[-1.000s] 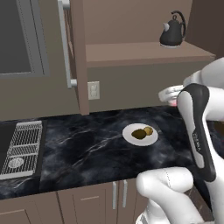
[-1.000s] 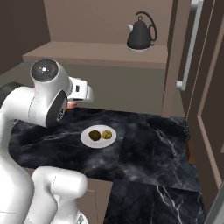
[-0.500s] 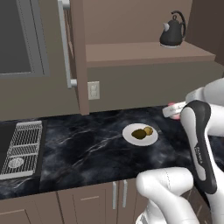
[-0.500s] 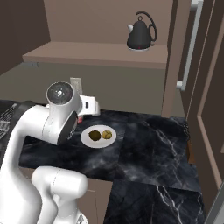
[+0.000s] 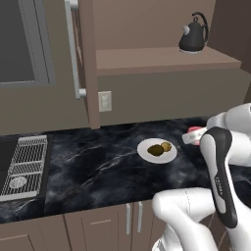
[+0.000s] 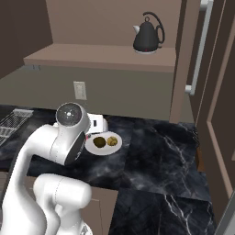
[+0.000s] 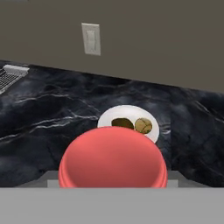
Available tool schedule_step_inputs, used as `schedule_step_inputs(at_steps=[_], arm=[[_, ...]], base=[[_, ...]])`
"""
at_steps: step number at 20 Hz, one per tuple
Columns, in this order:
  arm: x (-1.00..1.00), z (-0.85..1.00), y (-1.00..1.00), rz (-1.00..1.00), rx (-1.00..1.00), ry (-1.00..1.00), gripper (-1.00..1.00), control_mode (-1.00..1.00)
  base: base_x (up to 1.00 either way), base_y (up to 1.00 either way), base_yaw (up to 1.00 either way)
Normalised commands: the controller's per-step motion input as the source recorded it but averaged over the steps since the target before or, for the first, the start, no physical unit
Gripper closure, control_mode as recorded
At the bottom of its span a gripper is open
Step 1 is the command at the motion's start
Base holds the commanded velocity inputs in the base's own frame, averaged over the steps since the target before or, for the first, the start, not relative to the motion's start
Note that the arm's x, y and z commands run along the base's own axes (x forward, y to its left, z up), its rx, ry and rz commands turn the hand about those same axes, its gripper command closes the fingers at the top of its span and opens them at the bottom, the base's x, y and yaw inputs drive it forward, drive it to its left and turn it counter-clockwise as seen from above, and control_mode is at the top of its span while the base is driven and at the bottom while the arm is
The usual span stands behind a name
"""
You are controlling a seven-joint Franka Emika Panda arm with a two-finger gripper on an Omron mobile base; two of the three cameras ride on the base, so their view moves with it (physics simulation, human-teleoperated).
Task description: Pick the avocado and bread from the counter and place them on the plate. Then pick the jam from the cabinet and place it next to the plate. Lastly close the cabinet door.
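Observation:
A white plate sits on the black marble counter, carrying the dark avocado and the round tan bread. The jam, a jar with a red lid, hangs just right of the plate, a little above the counter, with my gripper shut on it. Looking along the hand, the red jam lid covers my fingertips, and beyond it lie the plate, avocado and bread. From the right base, my hand hovers over the far-left rim of the plate.
The cabinet door stands open over the counter, its handle facing out. A black kettle rests on the shelf above. A stove grate lies at the counter's left. A wall outlet is behind the plate.
My arm has come down a little toward the counter beside the plate, still carrying the jam. Plate, avocado and bread have not moved.

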Motion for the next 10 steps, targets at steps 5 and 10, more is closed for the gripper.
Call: schedule_step_inputs(at_steps=[5, 10], arm=[[0.0, -0.4, 0.0, 0.0, -0.04, 0.04, 1.0, -1.0], [0.0, -0.4, 0.0, 0.0, -0.04, 0.03, 1.0, -1.0]], base=[[0.0, 0.0, 0.0], [0.0, 0.0, 0.0]])
